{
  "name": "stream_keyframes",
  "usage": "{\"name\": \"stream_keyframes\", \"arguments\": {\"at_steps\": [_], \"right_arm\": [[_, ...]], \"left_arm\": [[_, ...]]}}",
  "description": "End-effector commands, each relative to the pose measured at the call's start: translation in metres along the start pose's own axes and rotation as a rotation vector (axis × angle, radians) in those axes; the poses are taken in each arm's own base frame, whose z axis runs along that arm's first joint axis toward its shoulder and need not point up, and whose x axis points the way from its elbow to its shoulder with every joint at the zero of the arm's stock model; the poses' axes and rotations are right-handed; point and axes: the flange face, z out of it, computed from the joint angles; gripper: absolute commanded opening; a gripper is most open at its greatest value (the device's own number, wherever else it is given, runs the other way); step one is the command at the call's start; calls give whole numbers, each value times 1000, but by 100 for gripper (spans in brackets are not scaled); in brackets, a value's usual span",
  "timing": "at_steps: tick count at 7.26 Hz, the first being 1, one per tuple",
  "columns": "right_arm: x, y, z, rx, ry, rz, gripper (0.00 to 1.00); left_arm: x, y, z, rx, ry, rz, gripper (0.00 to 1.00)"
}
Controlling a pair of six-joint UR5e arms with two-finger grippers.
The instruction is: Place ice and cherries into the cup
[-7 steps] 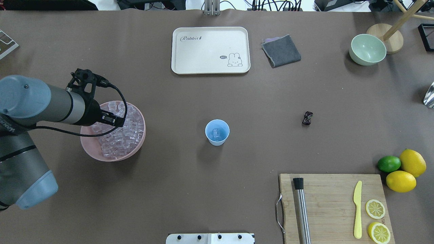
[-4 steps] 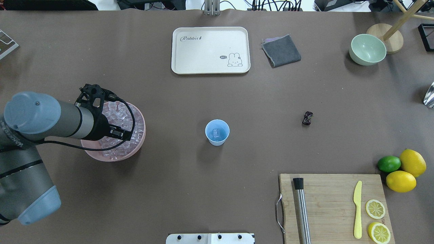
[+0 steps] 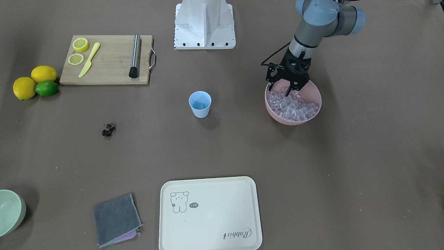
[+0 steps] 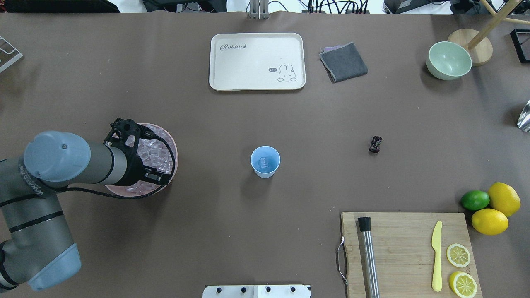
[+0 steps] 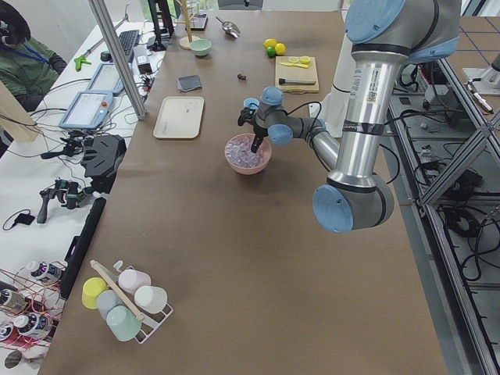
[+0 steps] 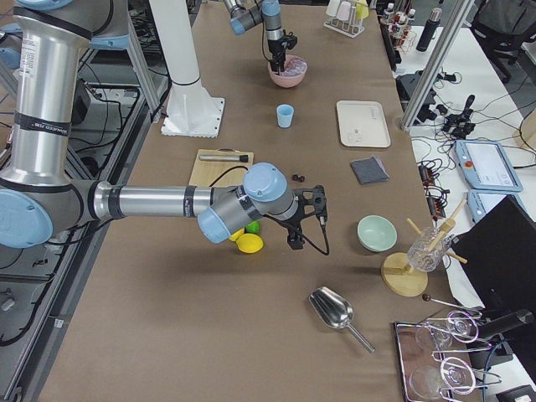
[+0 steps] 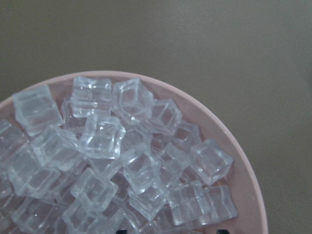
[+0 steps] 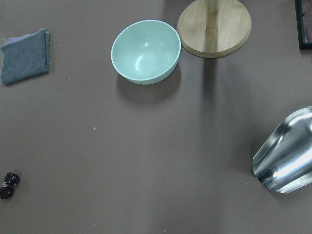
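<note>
The light blue cup point(image 4: 265, 161) stands mid-table and also shows in the front view point(image 3: 199, 104); one ice cube point(image 4: 263, 162) lies in it. Many clear ice cubes point(image 7: 126, 161) fill the pink bowl point(image 3: 277, 116). My left gripper point(image 3: 289, 91) points down over the robot-side part of that bowl, just above the cubes, open and holding nothing. The dark cherries point(image 4: 375, 144) lie on the table to the cup's right and show in the right wrist view point(image 8: 9, 184). My right gripper point(image 6: 306, 213) hovers over the table's right end, near the lemons; it is open.
A cream tray point(image 4: 256, 61) and a grey cloth point(image 4: 343, 62) lie at the far side. A pale green bowl point(image 4: 449, 60), a wooden stand point(image 8: 214, 24) and a metal scoop point(image 8: 287, 156) are at the far right. A cutting board point(image 4: 405, 252) and lemons with a lime point(image 4: 490, 205) are near right.
My left arm has swung across the pink bowl toward the robot's side, and the gripper now covers the bowl's near part. The cup and the cherries have not moved.
</note>
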Motion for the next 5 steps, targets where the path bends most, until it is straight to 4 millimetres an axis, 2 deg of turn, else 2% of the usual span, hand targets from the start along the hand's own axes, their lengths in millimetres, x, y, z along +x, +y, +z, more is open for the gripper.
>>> {"name": "stream_keyframes", "arguments": {"at_steps": [1, 5], "right_arm": [[0, 0, 0, 0, 0, 0, 100], [0, -1, 0, 1, 1, -1, 100]], "left_arm": [[2, 9, 8, 1, -18, -2, 68], [-11, 9, 3, 0, -32, 7, 62]]}}
